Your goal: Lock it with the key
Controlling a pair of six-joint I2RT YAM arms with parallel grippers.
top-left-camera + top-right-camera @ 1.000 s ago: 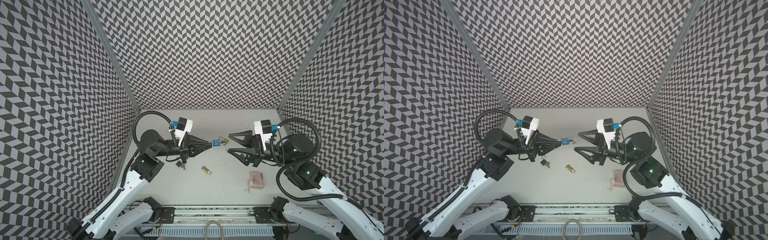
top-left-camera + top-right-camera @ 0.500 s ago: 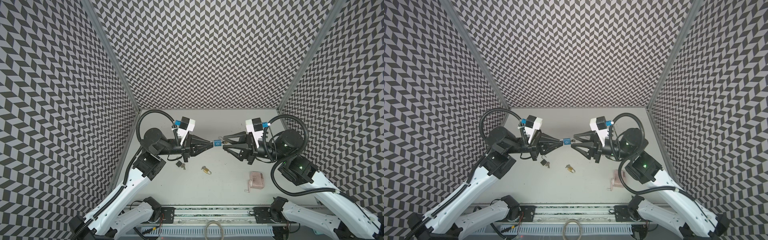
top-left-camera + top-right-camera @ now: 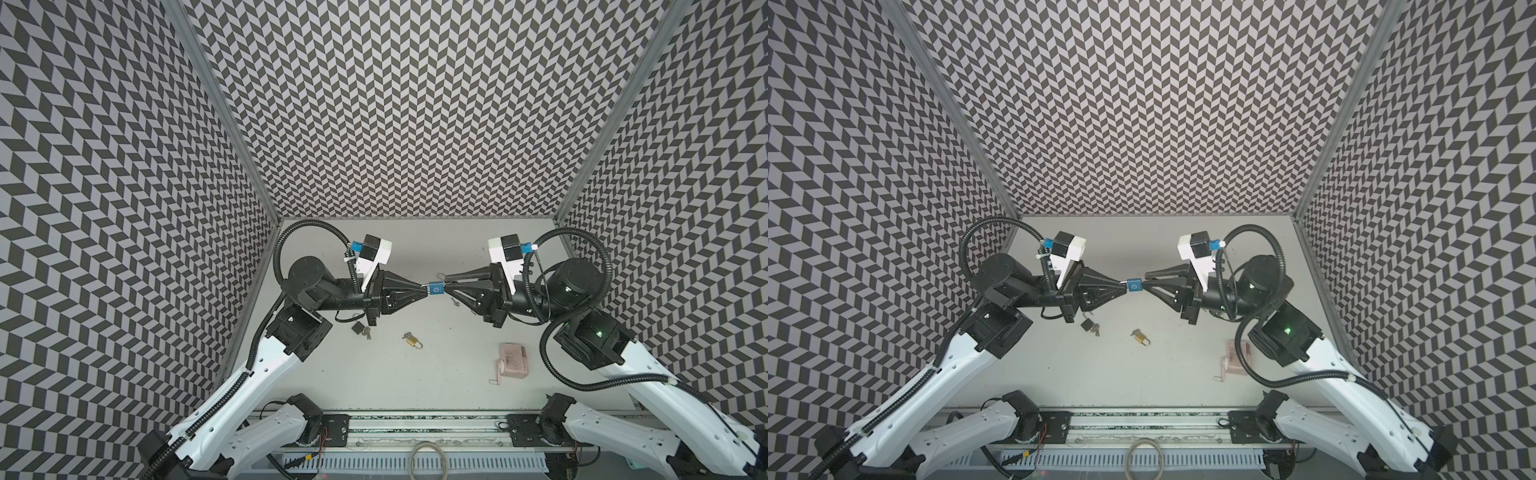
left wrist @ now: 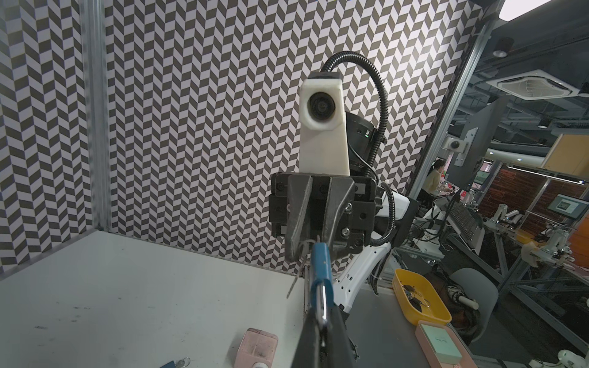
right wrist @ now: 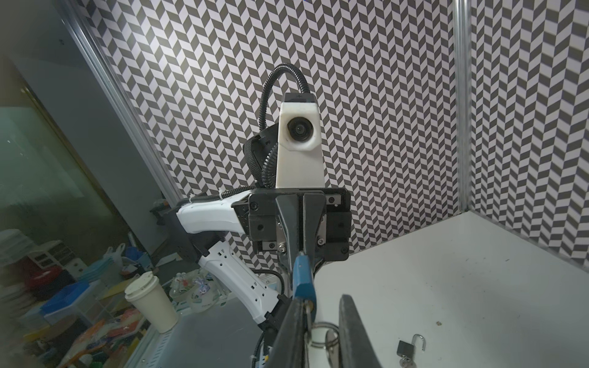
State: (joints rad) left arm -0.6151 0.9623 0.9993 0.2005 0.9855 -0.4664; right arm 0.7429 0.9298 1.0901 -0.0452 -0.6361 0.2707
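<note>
A small blue padlock (image 3: pixel 436 288) (image 3: pixel 1133 286) hangs above the table's middle in both top views. My left gripper (image 3: pixel 427 289) (image 3: pixel 1124 286) is shut on its silver shackle (image 4: pixel 322 301). The key (image 5: pixel 308 308) sits in the lock's far end, with a key ring (image 5: pixel 322 331) dangling from it. My right gripper (image 3: pixel 446 283) (image 3: pixel 1144 281) faces the left one, its jaws narrowly open around the key. One finger (image 5: pixel 294 331) lies against the key. The other finger (image 5: pixel 353 331) stands a little apart.
A black padlock (image 3: pixel 357 328) (image 5: pixel 406 347) with an open shackle and keys lies on the table under my left gripper. A brass padlock (image 3: pixel 412 340) lies near the middle. A pink object (image 3: pixel 513 360) (image 4: pixel 256 349) lies front right. Patterned walls enclose three sides.
My right gripper has moved left up to the padlock and its jaws have narrowed around the key. The left gripper has shifted slightly right, still holding the shackle.
</note>
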